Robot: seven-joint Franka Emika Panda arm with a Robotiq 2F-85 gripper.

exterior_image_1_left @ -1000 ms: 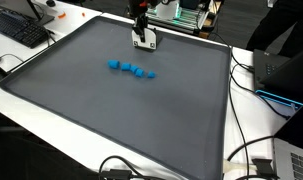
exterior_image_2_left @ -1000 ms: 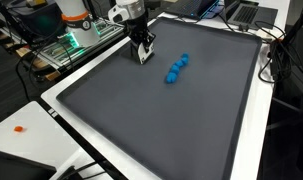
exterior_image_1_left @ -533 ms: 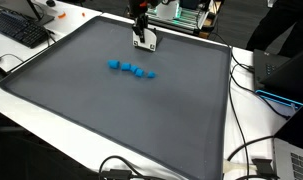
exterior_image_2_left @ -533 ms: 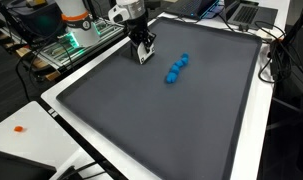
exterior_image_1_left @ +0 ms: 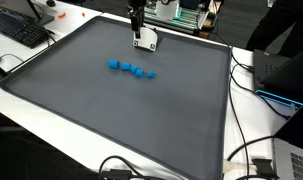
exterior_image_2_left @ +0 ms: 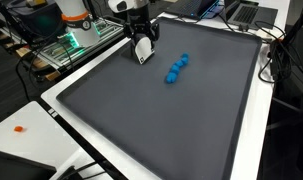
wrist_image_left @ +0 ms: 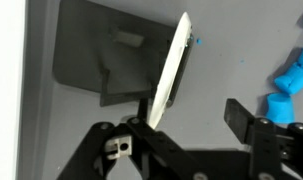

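Note:
My gripper (exterior_image_1_left: pixel 138 20) (exterior_image_2_left: pixel 141 34) hangs over the far edge of the dark grey mat (exterior_image_1_left: pixel 111 110) (exterior_image_2_left: pixel 161 120). Its jaws stand open. A thin white flat piece (exterior_image_1_left: pixel 145 41) (exterior_image_2_left: pixel 143 52) (wrist_image_left: pixel 172 68) stands tilted on the mat just below it. In the wrist view the gripper (wrist_image_left: pixel 191 122) has the piece's lower end beside one finger (wrist_image_left: pixel 139 128), and the gap to the other finger is empty. A row of small blue blocks (exterior_image_1_left: pixel 131 70) (exterior_image_2_left: pixel 176 68) (wrist_image_left: pixel 288 82) lies on the mat a short way off.
A white border (exterior_image_1_left: pixel 241 110) frames the mat. A keyboard (exterior_image_1_left: pixel 21 28) and cables (exterior_image_1_left: pixel 253 165) lie beside it, with electronics (exterior_image_2_left: pixel 66 45) behind the arm. A small orange item (exterior_image_2_left: pixel 19 128) sits on the white surface. A laptop (exterior_image_2_left: pixel 241 12) stands at a far corner.
The jaws have gone from shut to open, letting go of the white piece. The gripper has risen slightly above it. The blue blocks have not moved.

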